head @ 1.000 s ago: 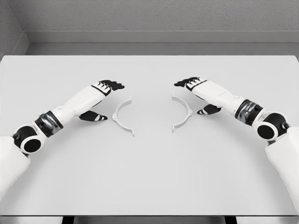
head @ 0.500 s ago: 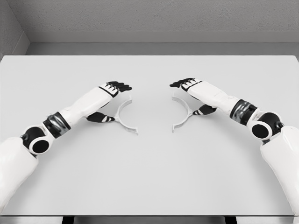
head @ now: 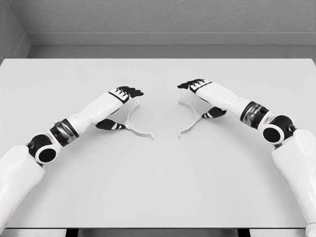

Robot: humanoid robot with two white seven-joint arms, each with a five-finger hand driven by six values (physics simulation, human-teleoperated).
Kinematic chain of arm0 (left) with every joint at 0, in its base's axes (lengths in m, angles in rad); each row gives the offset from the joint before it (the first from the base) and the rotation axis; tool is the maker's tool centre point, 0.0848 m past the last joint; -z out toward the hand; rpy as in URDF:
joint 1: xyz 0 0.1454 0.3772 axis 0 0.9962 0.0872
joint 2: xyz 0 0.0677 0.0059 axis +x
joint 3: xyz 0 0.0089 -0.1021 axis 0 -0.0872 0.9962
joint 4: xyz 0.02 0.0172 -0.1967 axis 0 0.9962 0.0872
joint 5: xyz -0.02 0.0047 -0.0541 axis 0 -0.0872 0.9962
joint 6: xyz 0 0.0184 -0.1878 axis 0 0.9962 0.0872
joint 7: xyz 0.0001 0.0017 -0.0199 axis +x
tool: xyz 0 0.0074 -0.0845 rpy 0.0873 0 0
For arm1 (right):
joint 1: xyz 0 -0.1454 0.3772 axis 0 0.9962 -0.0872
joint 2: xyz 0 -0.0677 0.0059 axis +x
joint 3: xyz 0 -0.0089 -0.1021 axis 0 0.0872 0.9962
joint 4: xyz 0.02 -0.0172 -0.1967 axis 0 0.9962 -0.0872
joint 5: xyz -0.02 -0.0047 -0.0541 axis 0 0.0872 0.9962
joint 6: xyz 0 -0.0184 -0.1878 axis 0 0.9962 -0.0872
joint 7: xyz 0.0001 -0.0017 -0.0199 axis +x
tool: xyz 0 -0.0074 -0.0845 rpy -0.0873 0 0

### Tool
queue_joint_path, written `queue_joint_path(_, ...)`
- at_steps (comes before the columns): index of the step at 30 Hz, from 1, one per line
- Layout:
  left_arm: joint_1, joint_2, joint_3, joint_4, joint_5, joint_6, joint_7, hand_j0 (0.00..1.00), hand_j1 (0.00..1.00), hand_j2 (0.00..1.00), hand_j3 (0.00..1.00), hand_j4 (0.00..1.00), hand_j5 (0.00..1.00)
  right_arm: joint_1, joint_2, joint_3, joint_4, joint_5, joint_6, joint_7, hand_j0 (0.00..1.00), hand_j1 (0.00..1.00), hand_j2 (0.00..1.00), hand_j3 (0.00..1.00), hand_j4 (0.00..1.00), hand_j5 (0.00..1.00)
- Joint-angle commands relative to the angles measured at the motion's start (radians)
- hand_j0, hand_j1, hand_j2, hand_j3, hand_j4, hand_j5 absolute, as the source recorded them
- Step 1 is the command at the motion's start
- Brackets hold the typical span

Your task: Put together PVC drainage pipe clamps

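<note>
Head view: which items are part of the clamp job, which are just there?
Job:
- left clamp half, by the left hand
- right clamp half, by the right hand

Just there:
- table
- wall behind it
Nothing else lies about.

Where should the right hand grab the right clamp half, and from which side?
Judging by its pose, grip the right clamp half at mid-arc, from its outer right side where the right hand is. It lies flat, a thin half ring, its flanged ends facing the left clamp half; that leaves those ends free.
</note>
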Motion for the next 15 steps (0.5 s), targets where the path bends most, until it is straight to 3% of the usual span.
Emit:
queue_joint_path(1,0.0,0.007,0.004,0.001,0.008,0.0,0.0,1.0,1.0,1.0,1.0,1.0,1.0,0.0,0.001,-0.001,0.015,0.002,0.001,-0.002,1.0,1.0,1.0,1.0,1.0,1.0)
queue_joint_path(15,-0.086,-0.025,0.006,0.138,0.009,0.0,0.0,1.0,1.0,1.0,1.0,1.0,1.0,-0.012,0.027,0.001,0.025,0.015,0.002,-0.002,1.0,1.0,1.0,1.0,1.0,1.0)
